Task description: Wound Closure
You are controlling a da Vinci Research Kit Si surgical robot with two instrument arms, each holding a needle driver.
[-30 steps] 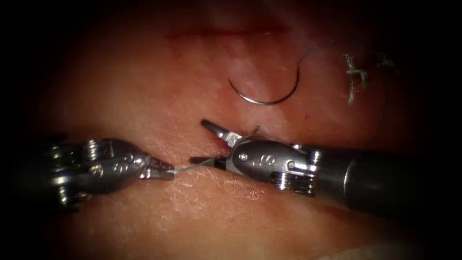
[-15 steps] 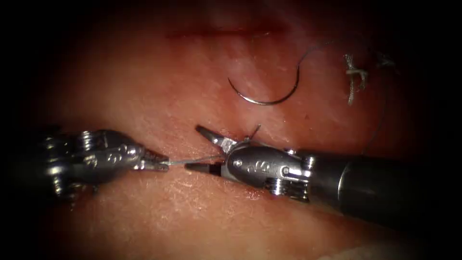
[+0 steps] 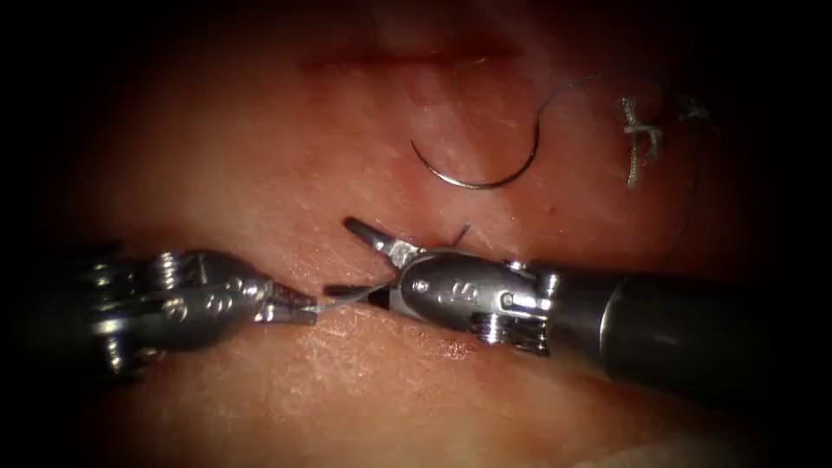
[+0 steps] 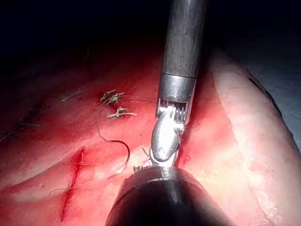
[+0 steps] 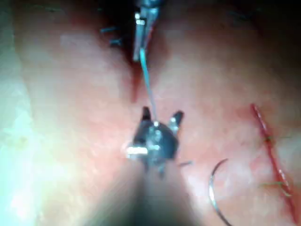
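My left tool (image 3: 303, 305) comes in from the left and is shut on a short pale thread (image 3: 347, 297). The thread runs right into the open jaws of my right tool (image 3: 338, 256), one jaw above it and one below. The right wrist view shows the same: the thread (image 5: 148, 84) leads from the left tool's jaws (image 5: 141, 33) between the spread jaws of my right tool (image 5: 162, 115). The curved needle (image 3: 477, 169) lies loose on the tissue (image 3: 260, 156), held by neither tool and not in the tissue. It rests below the red cut (image 3: 407, 59).
The needle's dark thread (image 3: 563, 87) arcs up and to the right. A tied stitch with cut ends (image 3: 640, 139) sits right of the needle. A short thread end (image 3: 461, 232) sticks up beside the right tool. The left wrist view shows the needle (image 4: 120, 155), cut (image 4: 70, 183) and knots (image 4: 115, 106).
My right tool has slid a little to the left along the thread, toward the left tool, with its jaws still apart. The needle has not moved.
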